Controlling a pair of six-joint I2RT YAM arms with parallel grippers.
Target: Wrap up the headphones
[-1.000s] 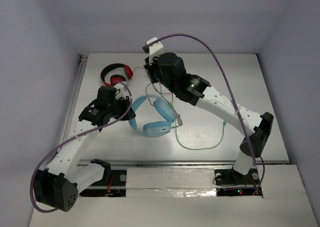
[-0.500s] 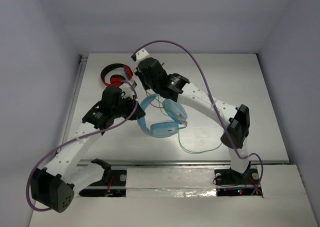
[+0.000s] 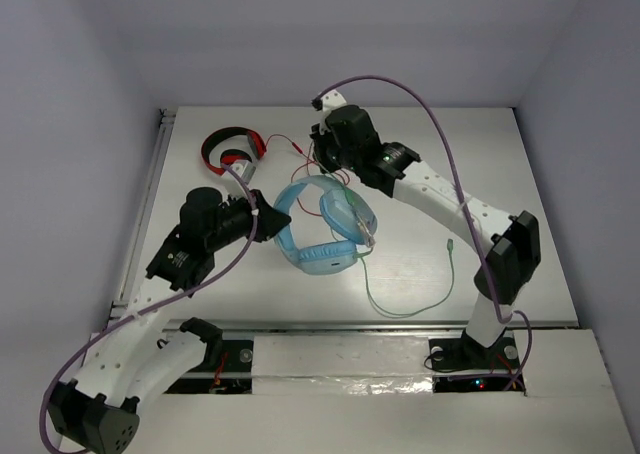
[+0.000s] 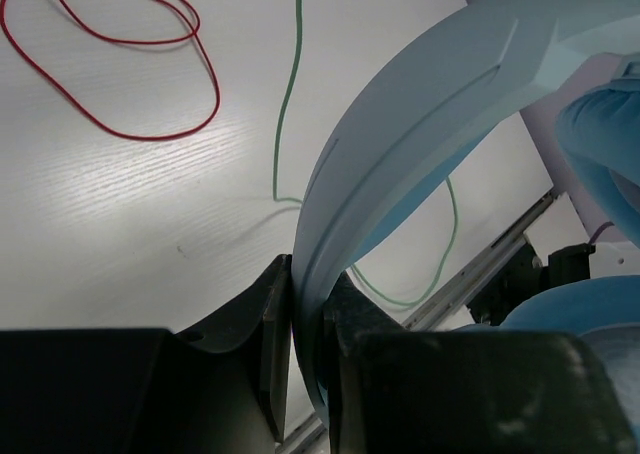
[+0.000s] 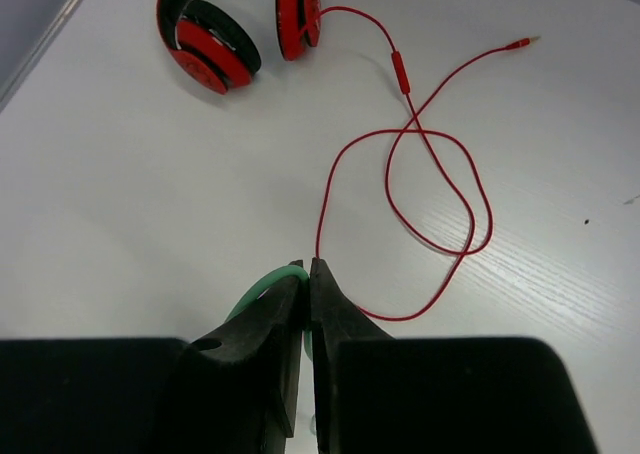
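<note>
The light blue headphones (image 3: pixel 325 229) are held above the table's middle. My left gripper (image 3: pixel 262 224) is shut on their wide blue headband (image 4: pixel 420 124), which runs between the jaws in the left wrist view. My right gripper (image 3: pixel 325 169) is above the headphones' far side, shut on the thin pale green cable (image 5: pixel 262 286). The cable (image 3: pixel 420 299) trails off the ear cups in a loop to the right on the table, with its plug end (image 3: pixel 450 244) lying free.
Red-and-black headphones (image 3: pixel 228 152) lie at the back left, also in the right wrist view (image 5: pixel 225 24). Their red cable (image 5: pixel 430 184) loops across the table beside my right gripper. The table's left rail (image 3: pixel 145 204) and front edge (image 3: pixel 350 324) bound the space.
The right arm swung back to the right and down with the green cable. The left arm moved up, turning the blue headphones. The cable loop on the table shifted right.
</note>
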